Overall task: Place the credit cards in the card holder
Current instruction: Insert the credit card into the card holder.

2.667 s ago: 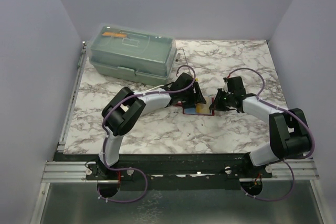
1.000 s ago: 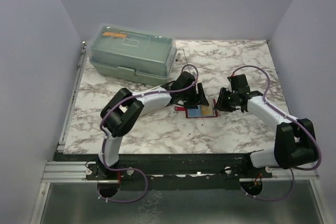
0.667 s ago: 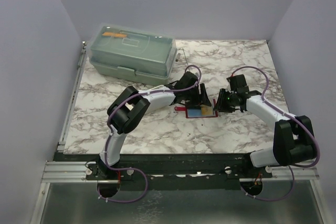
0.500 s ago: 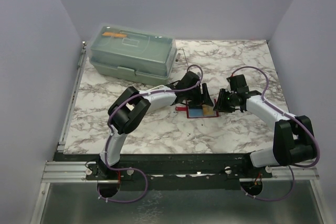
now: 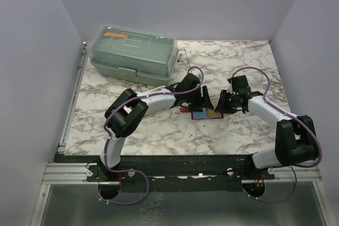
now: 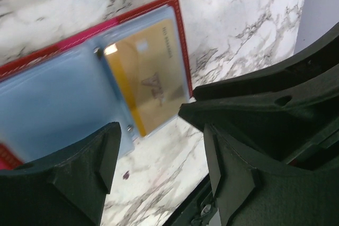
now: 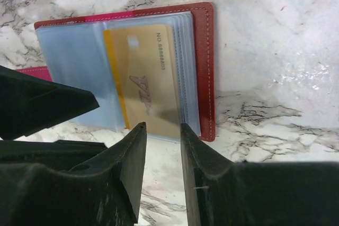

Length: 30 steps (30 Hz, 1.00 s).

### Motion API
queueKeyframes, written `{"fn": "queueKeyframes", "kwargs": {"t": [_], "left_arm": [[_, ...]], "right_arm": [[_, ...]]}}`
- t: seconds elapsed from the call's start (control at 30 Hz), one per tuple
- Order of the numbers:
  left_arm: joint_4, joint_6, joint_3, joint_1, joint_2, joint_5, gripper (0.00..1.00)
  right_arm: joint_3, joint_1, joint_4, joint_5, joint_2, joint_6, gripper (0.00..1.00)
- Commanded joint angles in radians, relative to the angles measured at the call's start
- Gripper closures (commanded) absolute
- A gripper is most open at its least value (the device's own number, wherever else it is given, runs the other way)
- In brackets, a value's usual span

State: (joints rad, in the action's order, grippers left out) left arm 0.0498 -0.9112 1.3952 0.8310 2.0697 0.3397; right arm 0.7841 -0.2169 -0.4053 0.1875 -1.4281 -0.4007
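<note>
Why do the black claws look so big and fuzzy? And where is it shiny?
Left wrist view: the left claw sits by the lens, so it looks huge and soft; the gold card is sharper, with a small glint at its corner. Right wrist view: the right claw looms dark, and the table shines white on the right. Top view: even light.

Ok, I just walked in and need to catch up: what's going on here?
An open red card holder lies on the table, a gold card in one of its clear sleeves. The left gripper hangs wide open over a corner of the holder. The right gripper, jaws narrowly apart, hovers at the card's edge. Neither holds anything.
</note>
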Motion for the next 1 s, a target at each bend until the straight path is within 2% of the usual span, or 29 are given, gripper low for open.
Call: {"fn": "queueKeyframes", "kwargs": {"t": [0.0,0.07,0.13,0.2,0.3,0.43,0.57,0.67,0.77,0.87,0.97], "left_arm": [[0.023,0.024,-0.114,-0.045,-0.111,-0.017,0.35],[0.016,0.032,-0.153,-0.053,-0.128,-0.011,0.38],[0.015,0.031,-0.175,-0.056,-0.126,-0.008,0.42],[0.012,0.023,-0.188,-0.056,-0.117,-0.012,0.49],[0.021,0.018,-0.207,-0.057,-0.114,-0.059,0.57],[0.062,0.009,-0.215,-0.067,-0.107,-0.087,0.65],[0.079,0.011,-0.223,-0.07,-0.12,-0.11,0.67],[0.087,0.029,-0.227,-0.07,-0.16,-0.118,0.67],[0.105,0.047,-0.224,-0.07,-0.225,-0.109,0.63],[0.118,0.052,-0.241,-0.08,-0.321,-0.091,0.46],[0.142,0.051,-0.297,-0.12,-0.446,-0.128,0.35]], "right_arm": [[0.03,-0.002,0.024,0.091,0.027,0.033,0.64],[0.03,-0.004,0.057,0.15,0.029,0.025,0.67],[0.025,-0.009,0.108,0.221,0.012,0.01,0.83],[0.033,-0.024,0.143,0.262,-0.027,-0.005,0.93],[0.039,-0.051,0.19,0.277,-0.086,-0.024,0.99],[0.038,-0.073,0.224,0.235,-0.145,-0.023,1.0],[0.05,-0.075,0.171,0.042,-0.192,-0.005,1.0],[0.036,-0.077,0.141,-0.078,-0.156,-0.004,1.0],[0.033,-0.083,0.133,-0.052,-0.104,0.009,1.0],[0.049,-0.085,0.127,0.129,-0.051,-0.001,0.98],[0.04,-0.085,0.15,0.21,0.034,-0.028,0.84]]}}
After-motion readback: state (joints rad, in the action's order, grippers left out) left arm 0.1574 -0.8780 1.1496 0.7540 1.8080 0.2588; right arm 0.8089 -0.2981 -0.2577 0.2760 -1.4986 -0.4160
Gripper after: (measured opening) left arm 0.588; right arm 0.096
